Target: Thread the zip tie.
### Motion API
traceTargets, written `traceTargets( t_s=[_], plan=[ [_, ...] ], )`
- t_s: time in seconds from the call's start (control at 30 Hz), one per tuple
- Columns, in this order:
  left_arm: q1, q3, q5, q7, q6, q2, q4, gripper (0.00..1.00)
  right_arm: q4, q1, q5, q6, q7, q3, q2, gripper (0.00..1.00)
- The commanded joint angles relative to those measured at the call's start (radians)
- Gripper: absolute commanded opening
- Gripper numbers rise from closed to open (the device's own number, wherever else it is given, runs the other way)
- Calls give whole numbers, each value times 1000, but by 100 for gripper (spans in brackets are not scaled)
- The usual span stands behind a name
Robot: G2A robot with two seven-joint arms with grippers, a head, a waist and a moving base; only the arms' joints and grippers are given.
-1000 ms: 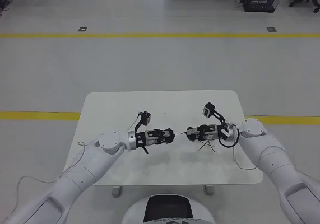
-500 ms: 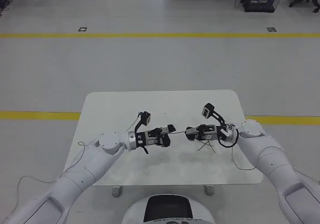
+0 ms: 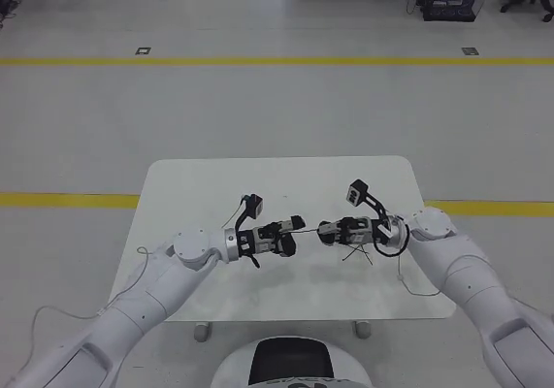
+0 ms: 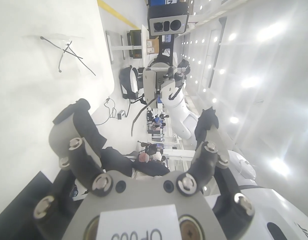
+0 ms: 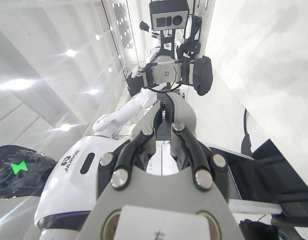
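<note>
While the right gripper has its jaws pressed together on the ribbed strap of the zip tie, the left gripper faces it with its jaws wide apart and gripping nothing. The tie hangs in the air above the middle of the table. Its long axis runs along the line from one gripper to the other, roughly parallel to the table's near edge. Its free end sticks out of the right jaws straight toward the gap of the left ones. The left arm is thus the one with the loose end in reach, just beside its fingertips, though I cannot tell whether the tip is already inside the gap. The next move, as I judge it, turns on keeping that end centred between the open pads. A few spare ties lie crossed on the table below the right wrist, toward the right edge.
</note>
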Motion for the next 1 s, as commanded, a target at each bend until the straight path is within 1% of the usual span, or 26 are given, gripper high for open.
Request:
traceTargets(
  t_s=[0.0,0.27,0.3,0.4,0.47,0.67,0.97],
  plan=[
    [-2,1,-3,-10,1,-1,-4,100,-16,-7,-7,5,8,4,2,0],
    [-3,1,9,-3,-1,-1,-3,100,-20,-8,-15,3,4,8,3,0],
    [2,1,9,11,2,-2,-10,100,-31,-14,-19,6,-16,9,3,0],
    [10,0,1,19,14,-2,-18,100,-63,-31,-29,14,-33,20,6,0],
    [13,-3,-20,12,16,-3,-18,100,-76,-38,-32,19,-33,28,9,0],
    [11,-6,-30,-3,16,-5,-9,100,-103,-52,-34,33,-26,47,12,0],
    [8,-7,-37,-13,15,-9,1,100,-113,-55,-39,44,-13,55,8,0]
  ],
)
